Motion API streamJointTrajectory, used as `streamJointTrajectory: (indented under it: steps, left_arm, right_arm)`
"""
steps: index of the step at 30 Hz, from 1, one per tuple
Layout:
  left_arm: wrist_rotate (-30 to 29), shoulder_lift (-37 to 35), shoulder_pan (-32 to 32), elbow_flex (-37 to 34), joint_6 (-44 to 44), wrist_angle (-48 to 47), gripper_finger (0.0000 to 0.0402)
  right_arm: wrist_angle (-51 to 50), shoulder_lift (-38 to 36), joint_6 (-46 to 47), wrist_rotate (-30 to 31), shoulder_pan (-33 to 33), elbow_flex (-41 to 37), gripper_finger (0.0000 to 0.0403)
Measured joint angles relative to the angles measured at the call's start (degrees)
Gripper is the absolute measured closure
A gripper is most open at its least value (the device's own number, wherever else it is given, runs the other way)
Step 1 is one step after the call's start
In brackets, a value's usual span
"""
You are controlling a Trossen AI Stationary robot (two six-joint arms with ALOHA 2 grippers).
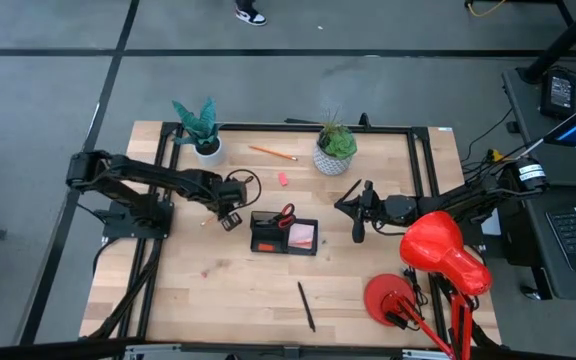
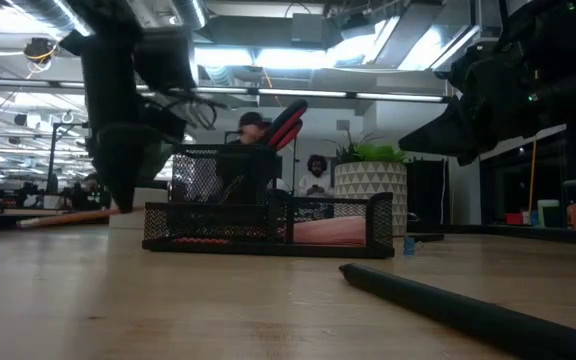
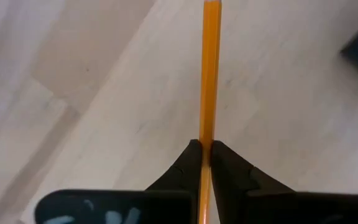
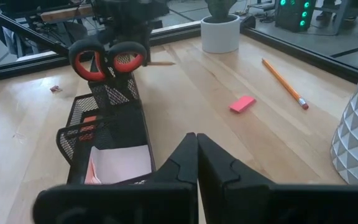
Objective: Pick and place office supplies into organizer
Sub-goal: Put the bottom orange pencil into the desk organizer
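Left wrist view: left end effector [image 3: 205, 152] pinches an orange pencil [image 3: 209, 74] over bare tabletop [image 3: 92, 81] beside the organizer [image 1: 283, 238].

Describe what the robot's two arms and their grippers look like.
Both arms are dark, jointed and slim, with black cables looping beside the left gripper and trailing to the right gripper. Wrist views show matte black, wedge-shaped fingers tapering to narrow tips.

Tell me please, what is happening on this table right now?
The left gripper is shut on an orange pencil, beside the black organizer. The red-handled scissors and pink sticky notes are already inside. A second pencil, a pink eraser and a dark pen wait on the table. The right gripper hovers shut.
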Motion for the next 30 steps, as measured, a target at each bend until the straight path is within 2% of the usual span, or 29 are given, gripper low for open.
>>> streamJointTrajectory:
  steps: [9, 14, 27, 30]
  left_arm:
    - [-1.79, -8.71, 0.02, 0.07, 4.97, -0.74, 0.0387]
    - [-2.98, -12.94, 0.02, 0.12, 10.76, 1.48, 0.0387]
    - [-2.19, -22.05, -0.02, 0.23, 24.86, 14.36, 0.0387]
    - [1.17, -22.68, -0.02, -0.08, 26.9, 20.55, 0.0387]
  right_arm:
    - [-0.02, 0.0, 0.0, 0.0, 0.0, 0.0, 0.0398]
    - [-0.02, 0.0, -0.02, 0.0, 0.0, 0.0, 0.0398]
    - [-0.04, 0.0, -0.29, 0.0, -0.01, -0.02, 0.0398]
    - [-0.04, 0.0, -1.56, 0.01, 0.0, -0.02, 0.0398]
